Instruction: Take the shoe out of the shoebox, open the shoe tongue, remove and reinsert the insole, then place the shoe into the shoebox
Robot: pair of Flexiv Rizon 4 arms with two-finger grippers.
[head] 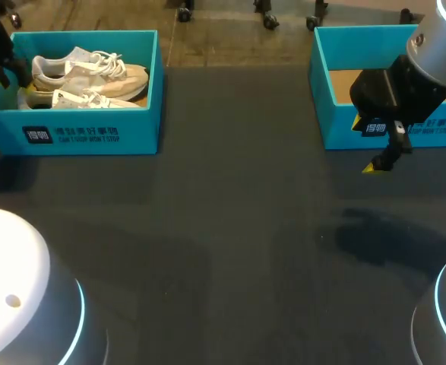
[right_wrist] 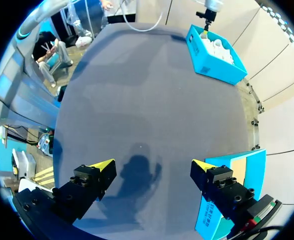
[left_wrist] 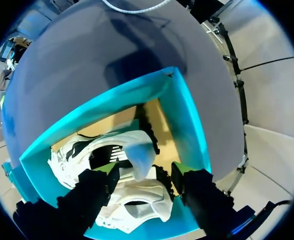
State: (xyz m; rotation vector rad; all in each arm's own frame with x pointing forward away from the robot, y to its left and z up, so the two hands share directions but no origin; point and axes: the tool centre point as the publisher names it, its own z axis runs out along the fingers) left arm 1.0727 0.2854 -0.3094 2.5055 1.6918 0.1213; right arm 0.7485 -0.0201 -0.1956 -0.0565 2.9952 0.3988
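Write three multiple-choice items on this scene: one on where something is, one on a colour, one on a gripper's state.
1. The shoes lie: A in the left box; B in the right box; C on the table.
2. Both boxes are: A red; B blue; C white.
3. The right gripper is: A shut on a shoe; B shut on an insole; C open.

Answers:
1 A: the head view shows the shoes inside the left box.
2 B: the walls of both boxes are blue.
3 C: its fingers stand apart with nothing between them.
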